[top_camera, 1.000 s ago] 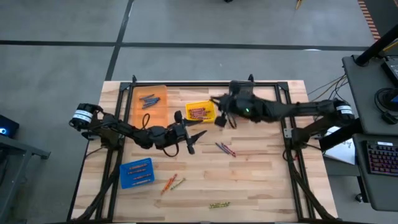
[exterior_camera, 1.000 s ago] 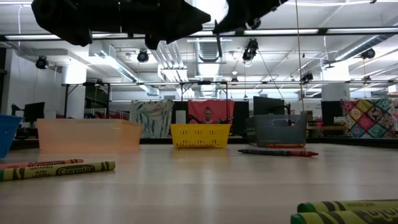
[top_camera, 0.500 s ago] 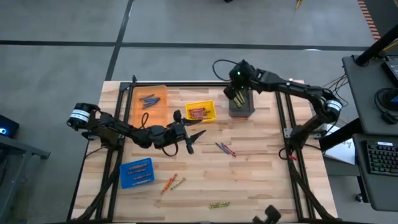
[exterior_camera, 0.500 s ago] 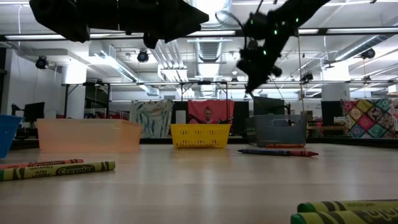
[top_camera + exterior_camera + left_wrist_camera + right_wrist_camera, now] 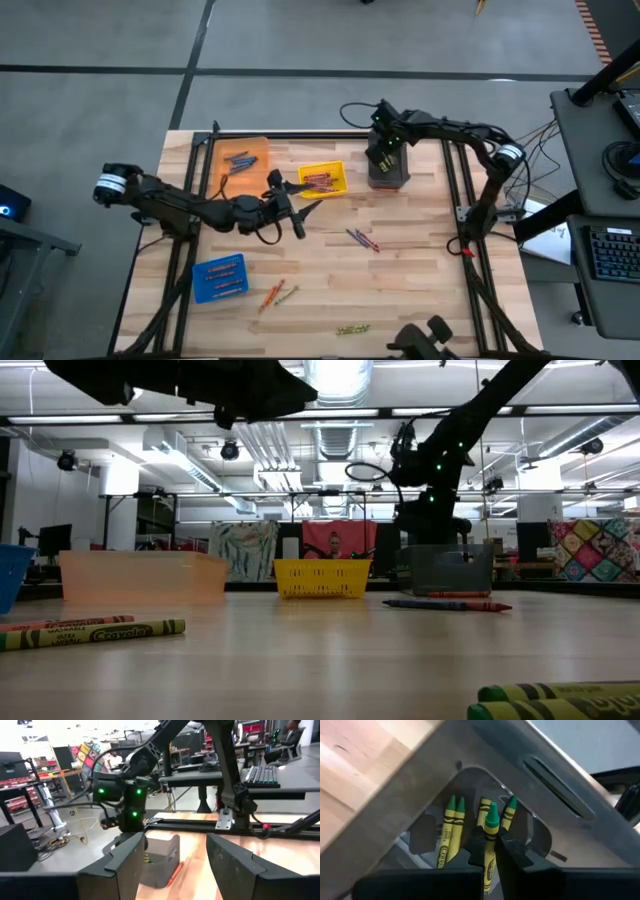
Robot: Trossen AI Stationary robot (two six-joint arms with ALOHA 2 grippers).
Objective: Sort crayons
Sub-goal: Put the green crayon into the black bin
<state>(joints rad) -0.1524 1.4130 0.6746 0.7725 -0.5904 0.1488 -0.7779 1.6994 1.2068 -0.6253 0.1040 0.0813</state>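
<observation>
My right gripper (image 5: 381, 160) tips down over the grey bin (image 5: 390, 176), shut on a green crayon (image 5: 491, 837). Several green crayons (image 5: 451, 832) lie in that bin. My left gripper (image 5: 303, 212) hovers open and level above mid-table, left of the yellow bin (image 5: 322, 180), with nothing between its fingers (image 5: 125, 865). Loose crayons lie flat on the wood: a blue and a red one (image 5: 362, 239), an orange, a red and a green one (image 5: 275, 293), and olive-yellow ones (image 5: 352, 328). My right gripper pinches the green crayon's paper-wrapped shaft (image 5: 489, 854) between its two fingers. The crayon lies across the fingers, its pointed tip (image 5: 493, 814) sticking up toward the wrist camera. The fingers come slanting down from above, and the crayon hangs over the bin's inside.
An orange bin (image 5: 240, 163) with blue crayons stands at the far left, and the yellow bin holds red ones. A blue bin (image 5: 220, 277) with orange crayons is at the near left. A black frame (image 5: 455, 190) runs round the table's sides.
My right gripper has swung from above the yellow bin toward the table's right to the grey bin. It has sunk and tipped from level to slanting down, with the green crayon still in it. My left gripper has risen slightly.
</observation>
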